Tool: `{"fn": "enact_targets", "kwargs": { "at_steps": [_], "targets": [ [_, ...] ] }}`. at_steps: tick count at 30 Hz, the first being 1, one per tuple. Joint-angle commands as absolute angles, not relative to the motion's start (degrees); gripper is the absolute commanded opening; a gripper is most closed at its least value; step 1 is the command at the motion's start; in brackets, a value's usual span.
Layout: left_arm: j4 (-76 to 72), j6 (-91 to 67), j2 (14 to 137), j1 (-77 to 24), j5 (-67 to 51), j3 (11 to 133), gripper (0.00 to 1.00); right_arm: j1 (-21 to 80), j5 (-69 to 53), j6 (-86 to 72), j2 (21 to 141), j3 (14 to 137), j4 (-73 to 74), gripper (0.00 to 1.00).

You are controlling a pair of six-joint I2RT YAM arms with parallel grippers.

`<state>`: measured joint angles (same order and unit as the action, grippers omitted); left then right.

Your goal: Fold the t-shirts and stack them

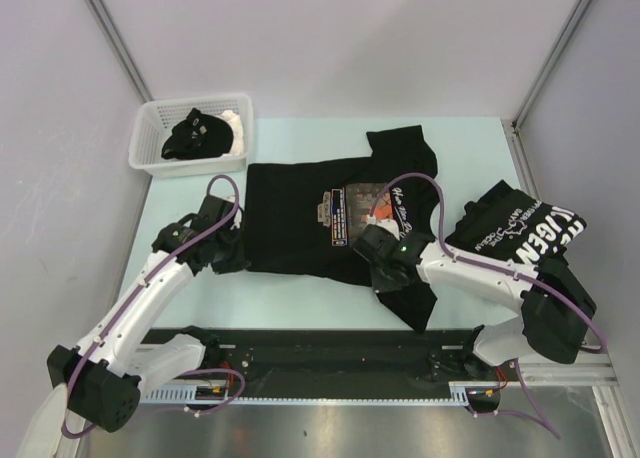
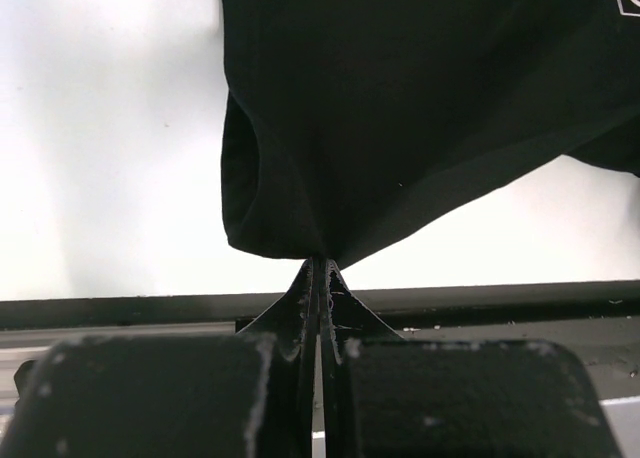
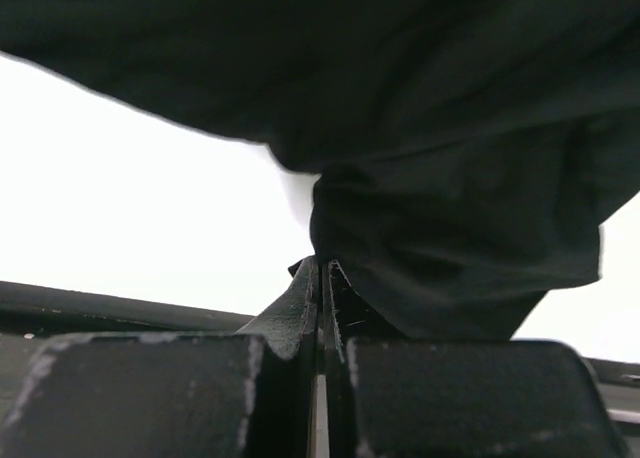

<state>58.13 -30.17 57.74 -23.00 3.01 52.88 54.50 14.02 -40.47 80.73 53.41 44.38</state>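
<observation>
A black t-shirt [image 1: 300, 213] with a reddish-brown chest print [image 1: 362, 210] lies spread on the table. My left gripper [image 1: 228, 250] is shut on its lower left hem corner; in the left wrist view the cloth [image 2: 380, 128] hangs from the closed gripper [image 2: 322, 263]. My right gripper [image 1: 378, 263] is shut on the shirt's near edge by the lower sleeve; in the right wrist view the fabric [image 3: 440, 208] is bunched at the gripper [image 3: 322, 266]. A second black t-shirt [image 1: 520, 228] with big white lettering lies folded at the right.
A white slotted basket [image 1: 150, 156] with a black garment [image 1: 198, 135] in it stands at the back left. A black rail [image 1: 330, 353] runs along the table's near edge. Grey walls stand close on both sides.
</observation>
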Motion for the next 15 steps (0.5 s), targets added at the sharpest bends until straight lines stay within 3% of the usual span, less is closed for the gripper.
{"fn": "enact_targets", "kwargs": {
  "at_steps": [1, 2, 5, 8, 9, 11, 15],
  "targets": [
    [59.41, -31.2, 56.69, -22.33, 5.89, 55.37, 0.0, 52.47, 10.73, -35.16, 81.21, 55.9, 44.91, 0.0],
    [59.5, -31.2, 56.78, -22.15, 5.89, 55.46, 0.0, 52.21, 9.94, -35.07, 82.26, 55.99, 45.0, 0.0],
    [59.76, -30.94, 56.86, -21.71, 6.33, 55.46, 0.0, 52.29, 10.02, -35.77, 83.06, 55.99, 46.14, 0.21],
    [59.77, -30.94, 56.87, -21.36, 6.24, 55.37, 0.0, 52.38, 10.72, -36.47, 81.57, 55.99, 46.84, 0.36],
    [59.59, -30.85, 56.95, -21.27, 6.24, 55.28, 0.0, 52.21, 10.81, -36.65, 81.21, 56.07, 47.02, 0.48],
    [59.68, -30.76, 57.04, -21.18, 6.24, 55.28, 0.0, 52.03, 11.25, -37.44, 80.34, 55.99, 47.37, 0.58],
    [59.68, -30.15, 57.39, -20.66, 6.5, 55.11, 0.0, 51.59, 12.83, -39.11, 77.35, 55.99, 50.36, 0.62]
  ]
}}
